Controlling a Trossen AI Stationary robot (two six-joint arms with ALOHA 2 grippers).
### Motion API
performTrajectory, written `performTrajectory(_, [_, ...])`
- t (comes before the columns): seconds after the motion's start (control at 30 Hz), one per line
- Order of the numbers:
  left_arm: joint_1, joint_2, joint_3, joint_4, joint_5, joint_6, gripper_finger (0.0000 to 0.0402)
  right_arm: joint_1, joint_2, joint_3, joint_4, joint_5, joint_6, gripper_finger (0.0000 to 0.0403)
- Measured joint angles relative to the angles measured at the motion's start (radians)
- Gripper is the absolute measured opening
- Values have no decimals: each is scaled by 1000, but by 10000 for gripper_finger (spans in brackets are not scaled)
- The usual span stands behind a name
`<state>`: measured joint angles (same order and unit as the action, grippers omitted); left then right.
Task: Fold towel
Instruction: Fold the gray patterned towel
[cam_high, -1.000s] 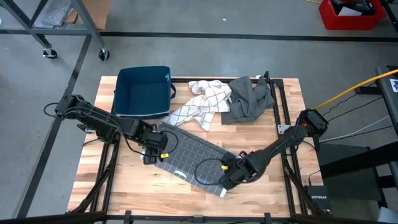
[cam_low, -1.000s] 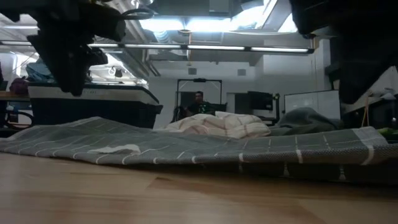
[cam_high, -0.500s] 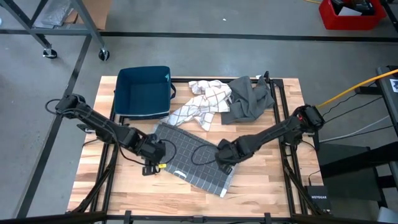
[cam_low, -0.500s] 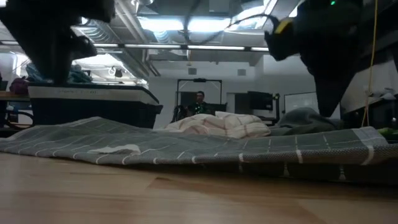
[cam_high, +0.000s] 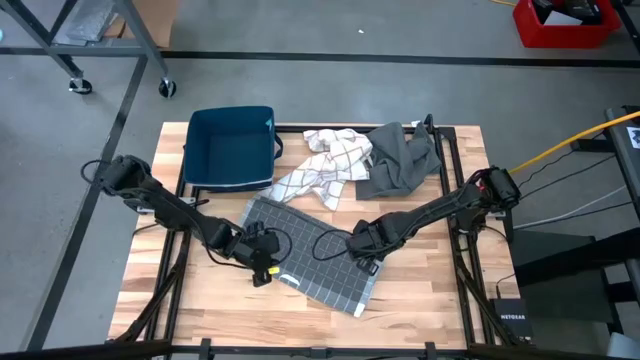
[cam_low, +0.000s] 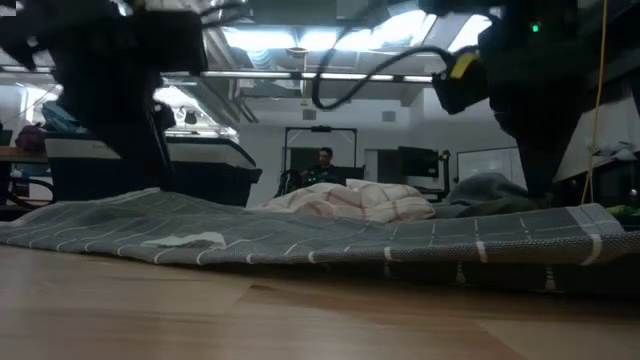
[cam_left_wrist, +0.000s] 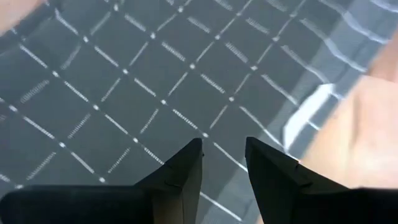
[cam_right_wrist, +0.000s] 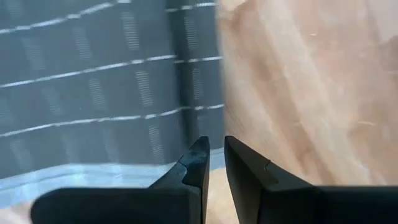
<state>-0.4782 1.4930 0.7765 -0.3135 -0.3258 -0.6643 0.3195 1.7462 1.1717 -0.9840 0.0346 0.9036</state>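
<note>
The grey checked towel (cam_high: 305, 255) you are folding lies spread on the wooden bench (cam_high: 425, 300), running diagonally from just in front of the blue bin (cam_high: 232, 147) toward the front middle of the bench, with one small corner turned up at its near end. Your left gripper (cam_high: 262, 268) sits low over the towel's left edge; in its wrist view you see its fingers (cam_left_wrist: 180, 171) slightly apart with the grid pattern showing between them and nothing clamped. Your right gripper (cam_high: 362, 247) is at the towel's right edge, at its back corner; its wrist view shows its fingers (cam_right_wrist: 199, 163) nearly together with only a thin slit between them, hanging right at the border where the cloth meets bare wood, and you have no fold of cloth pinched there. From the low view the towel (cam_low: 330, 240) lies mostly flat across the bench with gentle ripples. Behind it, near the back of the bench, a white checked cloth (cam_high: 325, 165) lies crumpled beside a bunched dark grey cloth (cam_high: 398, 158), the two touching. A person (cam_low: 320, 165) sits far back in the room beyond the bench.
</note>
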Motion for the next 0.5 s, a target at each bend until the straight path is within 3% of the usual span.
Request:
performTrajectory(0.27, [0,137,-2,18,-25,-25,115,0,1,-116,214,-49,73,53])
performTrajectory(0.5, [0,161,-1,16,-100,-91,115,26,7,-172,497,-139,148,53])
